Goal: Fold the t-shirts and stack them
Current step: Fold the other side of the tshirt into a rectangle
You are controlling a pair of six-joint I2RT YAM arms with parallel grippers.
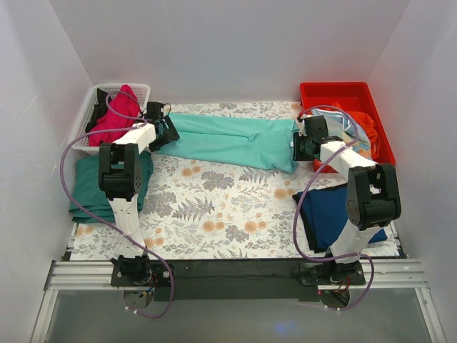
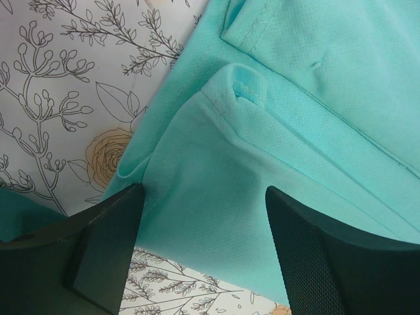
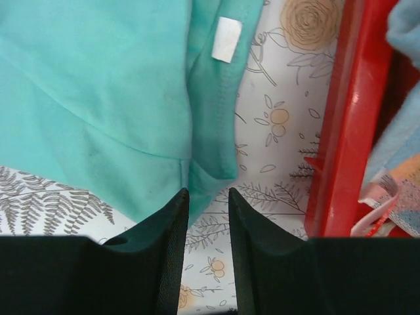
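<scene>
While the mint-green short-sleeved cloth t-shirt (image 1: 228, 141) lay stretched out long between your two arms, neither arm had it clamped.

Left gripper (image 1: 168, 132): jaws stood wide apart, straddling a hemmed edge of the shirt. The cloth sat slack between the fingers (image 2: 105, 249), not pinched.

Right gripper (image 1: 300, 145): jaws were only narrowly apart, with the floral-printed table cover (image 1: 214, 207) showing through the gap. The shirt's corner ended right at the fingertips, and nothing was gripped as far as I could see. A small white label (image 3: 228, 39) sat further ahead of that gripper. The wall of the red plastic tray (image 1: 335, 89) was close on its right.

Handling, my read: thin knit, light and limp. It should sag and fold on itself the moment one end lifts alone. A single-layer pinch could slip out.

Take it at the stitched hems or corners, where the layers double up, one at each end. Go just deep enough to catch cloth, or you'd likely nip the table cover too. Watch the tray wall on the right.

The folded dark-green shirt (image 1: 89, 189) lay back behind the left gripper, and the navy-blue shirt (image 1: 332, 211) lay behind the right one.
</scene>
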